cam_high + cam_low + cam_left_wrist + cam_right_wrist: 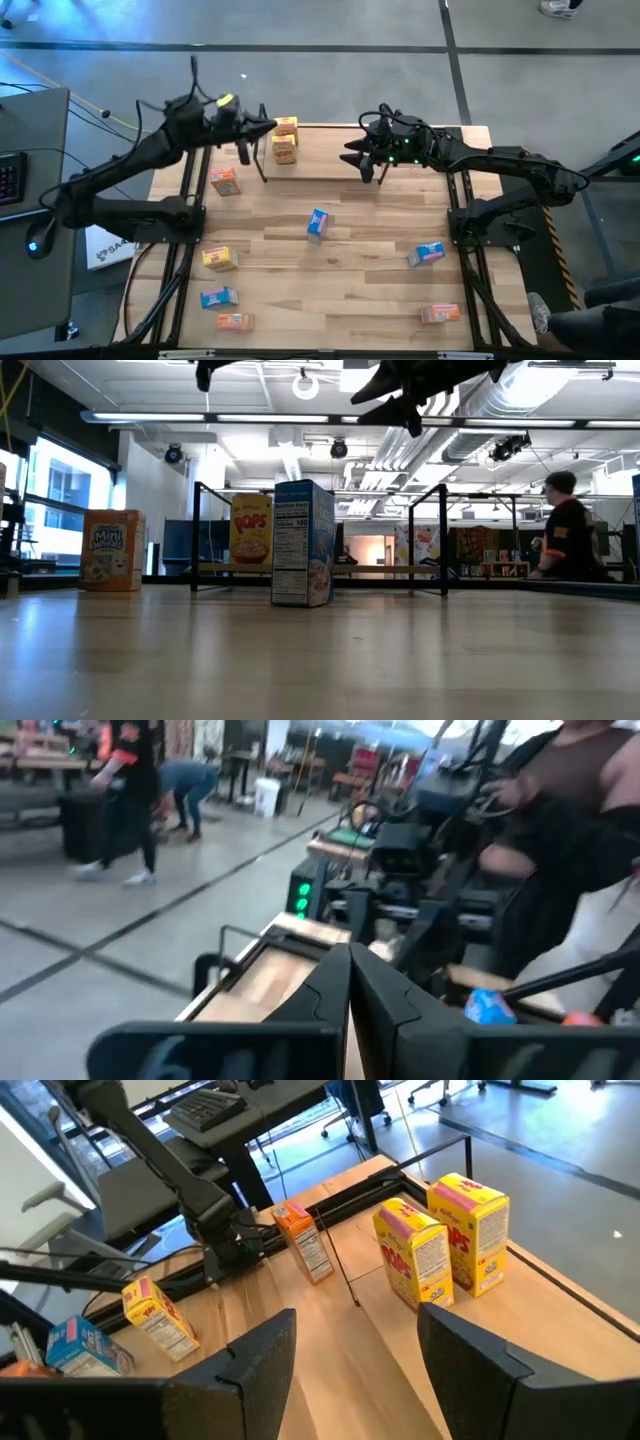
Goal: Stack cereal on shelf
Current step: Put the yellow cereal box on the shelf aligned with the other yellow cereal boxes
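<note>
The shelf (320, 168) is a wooden board held up by black rod frames at the table's far middle. Two yellow cereal boxes (286, 150) (412, 1252) stand upright on its left end. Several more cereal boxes are scattered over the table, among them an orange one (224, 181) and an upright blue one (318, 224) (303, 543). My left gripper (270, 128) (350, 955) is shut and points level toward the right, high up beside the yellow boxes, holding nothing. My right gripper (350, 155) (355, 1320) hangs open above the shelf's right end, pointing toward the boxes.
Blue (427, 253) and orange (440, 314) boxes lie at the near right. Yellow (220, 259), blue (218, 297) and orange (235, 321) boxes lie at the near left. Black frames (185, 200) run along both table sides. People (565, 525) move in the room beyond.
</note>
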